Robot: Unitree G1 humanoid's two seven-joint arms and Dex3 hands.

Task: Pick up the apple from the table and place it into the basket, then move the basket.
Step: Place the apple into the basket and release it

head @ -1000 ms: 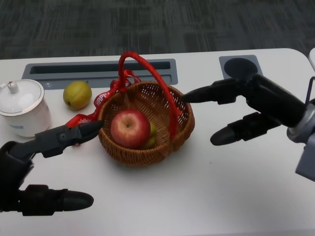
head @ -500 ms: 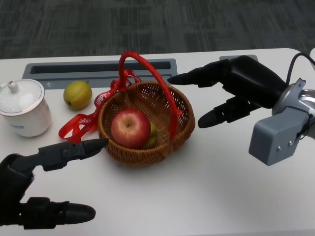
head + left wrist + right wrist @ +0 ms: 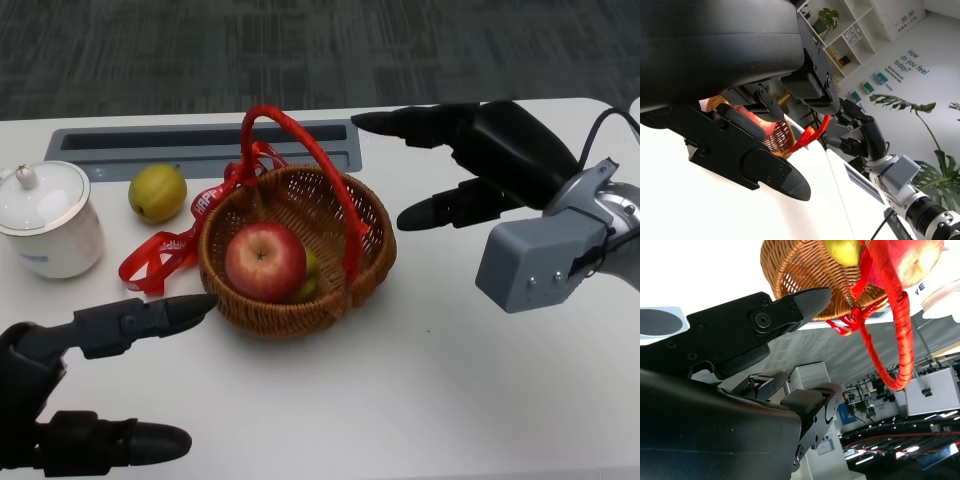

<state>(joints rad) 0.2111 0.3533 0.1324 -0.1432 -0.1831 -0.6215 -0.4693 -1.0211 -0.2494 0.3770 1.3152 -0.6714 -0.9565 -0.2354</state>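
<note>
The red apple (image 3: 265, 262) lies inside the brown wicker basket (image 3: 300, 205), next to a smaller green fruit (image 3: 309, 273). The basket's red handle (image 3: 300, 135) arches over them. My left hand (image 3: 35, 375) hovers at the front left with its fingers spread and empty; one fingertip (image 3: 190, 308) is right at the basket's lower left wall. My right hand (image 3: 500, 160) hovers beside the basket at the back right, fingers apart and holding nothing. The right wrist view shows the basket (image 3: 805, 270), the apple (image 3: 915, 260) and the handle (image 3: 895, 330) close ahead.
A yellow-green fruit (image 3: 157, 192) and a white lidded pot (image 3: 45, 215) stand to the left of the basket. Red ribbon (image 3: 160, 255) trails from the handle onto the table. A grey recessed slot (image 3: 200, 145) runs along the back.
My right hand has swung toward the back right of the basket, its wrist turning so the grey wrist block shows. My left hand has dropped slightly along the basket's left side.
</note>
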